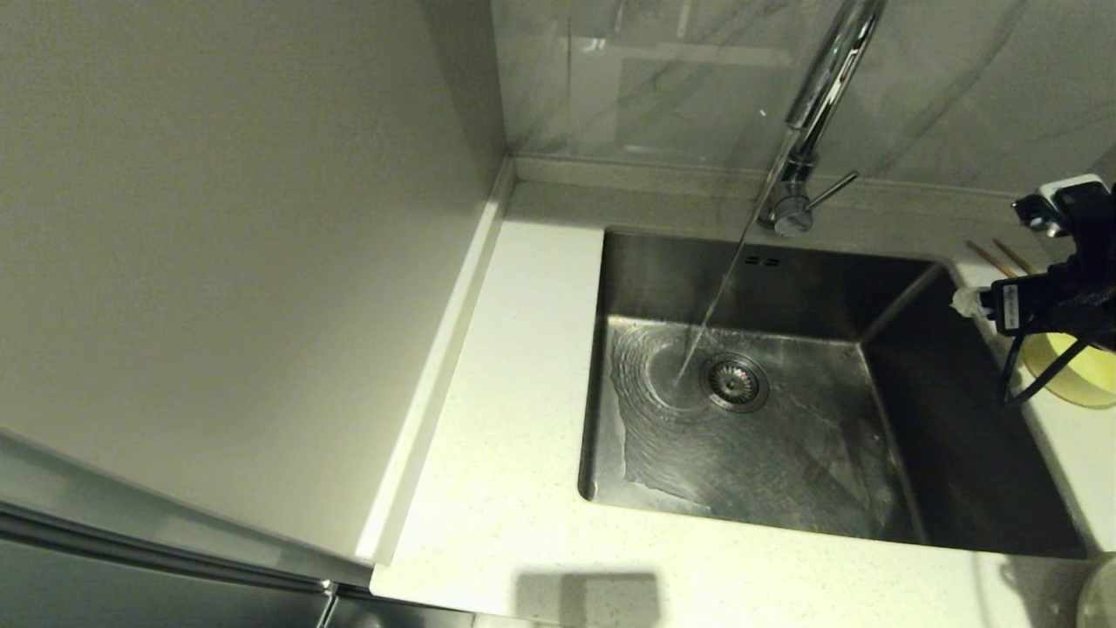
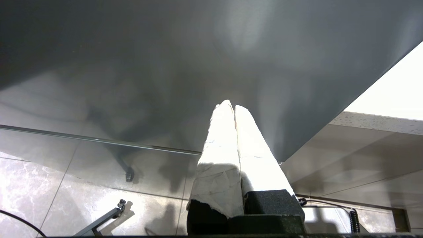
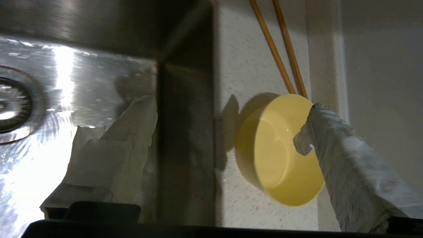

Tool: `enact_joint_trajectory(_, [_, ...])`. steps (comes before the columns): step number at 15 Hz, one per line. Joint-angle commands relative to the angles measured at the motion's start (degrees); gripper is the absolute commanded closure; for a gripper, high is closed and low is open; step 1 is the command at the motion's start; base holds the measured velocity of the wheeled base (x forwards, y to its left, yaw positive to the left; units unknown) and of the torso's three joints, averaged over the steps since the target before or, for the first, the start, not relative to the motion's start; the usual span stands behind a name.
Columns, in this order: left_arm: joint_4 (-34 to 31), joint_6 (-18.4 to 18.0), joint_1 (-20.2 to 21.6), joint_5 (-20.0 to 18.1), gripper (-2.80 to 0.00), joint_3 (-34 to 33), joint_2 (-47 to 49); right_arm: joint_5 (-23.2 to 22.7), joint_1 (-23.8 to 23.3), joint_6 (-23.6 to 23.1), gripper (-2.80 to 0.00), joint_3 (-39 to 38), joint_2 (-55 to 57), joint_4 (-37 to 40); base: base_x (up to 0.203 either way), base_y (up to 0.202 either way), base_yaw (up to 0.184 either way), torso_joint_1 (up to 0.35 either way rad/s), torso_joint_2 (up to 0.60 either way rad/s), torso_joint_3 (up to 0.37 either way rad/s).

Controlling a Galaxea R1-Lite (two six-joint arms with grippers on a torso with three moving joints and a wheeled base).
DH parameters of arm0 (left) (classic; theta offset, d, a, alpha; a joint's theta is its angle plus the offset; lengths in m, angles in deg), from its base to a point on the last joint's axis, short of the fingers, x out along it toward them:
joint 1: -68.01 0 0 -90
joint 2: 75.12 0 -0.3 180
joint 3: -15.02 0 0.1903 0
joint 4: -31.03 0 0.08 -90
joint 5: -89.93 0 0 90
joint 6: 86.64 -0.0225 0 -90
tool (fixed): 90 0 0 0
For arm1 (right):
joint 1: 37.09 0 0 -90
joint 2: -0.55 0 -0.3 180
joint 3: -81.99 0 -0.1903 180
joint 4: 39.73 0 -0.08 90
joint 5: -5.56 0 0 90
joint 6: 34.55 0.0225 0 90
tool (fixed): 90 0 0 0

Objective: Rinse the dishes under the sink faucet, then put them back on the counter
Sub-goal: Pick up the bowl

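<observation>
Water runs from the chrome faucet into the steel sink, landing beside the drain strainer. The small yellow-green bowl sits on the white counter just right of the sink. Behind it lie the two brown chopsticks. My right gripper hangs open above the sink's right edge. One wrapped finger is at the bowl's rim, the other is over the basin. Parked low and out of the head view, my left gripper is shut and empty. The plate is not clearly seen.
The faucet's thin side lever points right. A tall pale panel stands along the counter's left side, and the grey marbled wall runs behind. A pale rounded edge shows at the bottom right corner.
</observation>
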Motion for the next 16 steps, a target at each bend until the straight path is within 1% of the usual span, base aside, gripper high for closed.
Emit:
enact_joint_trajectory(1, [0.0,0.0,0.0,0.0,0.00,0.0,-0.1,0.4,-1.9,-0.1,-2.80,2.7,4.4,0.0,0.000,0.000,0.000,0.000,0.00,0.000])
enact_joint_trajectory(3, [0.0,0.0,0.0,0.0,0.00,0.0,-0.1,0.5,-3.7,-0.2,-2.80,4.3,4.7,0.7,0.000,0.000,0.000,0.000,0.00,0.000])
enact_joint_trajectory(6, [0.0,0.0,0.0,0.0,0.00,0.0,-0.1,1.4,-5.6,-0.3,-2.80,4.6,4.8,1.6,0.000,0.000,0.000,0.000,0.00,0.000])
enact_joint_trajectory(8, [0.0,0.0,0.0,0.0,0.00,0.0,-0.1,1.6,-7.1,-0.3,-2.80,4.6,5.1,4.3,0.000,0.000,0.000,0.000,0.00,0.000])
enact_joint_trajectory(16, [0.0,0.0,0.0,0.0,0.00,0.0,-0.1,1.4,-8.8,0.7,-2.80,2.9,8.4,5.5,0.000,0.000,0.000,0.000,0.00,0.000])
